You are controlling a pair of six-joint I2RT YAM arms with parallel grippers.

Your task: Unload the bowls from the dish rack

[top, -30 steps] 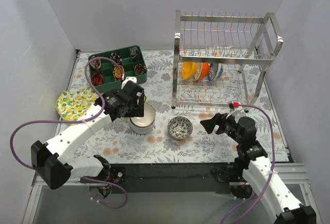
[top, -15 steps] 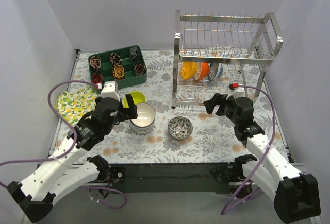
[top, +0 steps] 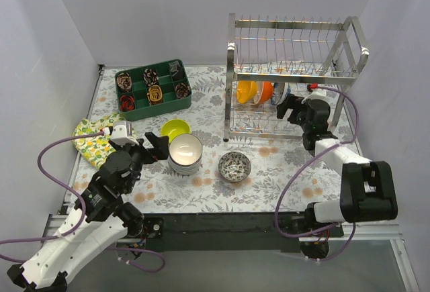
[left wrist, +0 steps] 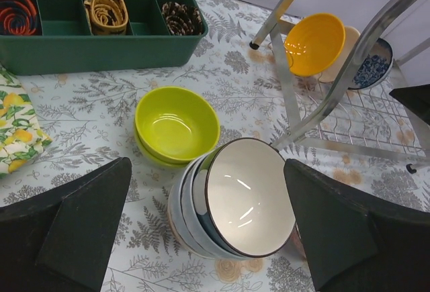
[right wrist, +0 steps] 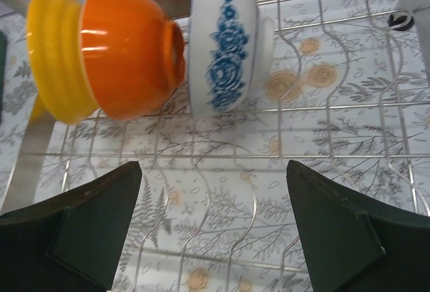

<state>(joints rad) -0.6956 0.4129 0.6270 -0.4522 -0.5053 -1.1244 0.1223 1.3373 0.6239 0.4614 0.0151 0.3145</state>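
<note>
Your left gripper (top: 156, 146) hangs open just left of the stacked bowls (left wrist: 235, 205). The dark patterned bowl (top: 234, 165) sits right of them, the lime-green bowls (left wrist: 176, 123) just behind. Farther right, your right gripper (right wrist: 213, 164) is open at the dish rack (top: 289, 74), where the yellow bowl (right wrist: 54, 57), orange bowl (right wrist: 127, 57) and blue-patterned bowl (right wrist: 225, 43) stand on edge on the lower tier.

Bright, even, diffuse light from above. Shadows soft and short on table (top: 201, 195). Glare streaks on chrome rack (top: 295, 72) rails. Small highlights inside white bowl (left wrist: 245, 195), broad sheen on orange bowl (right wrist: 127, 50). Left fingers (left wrist: 80, 225) and right fingers (right wrist: 87, 218) near-black, detail lost. Top view sharp. Wrist views wide-angle, rack legs splayed toward edges.
</note>
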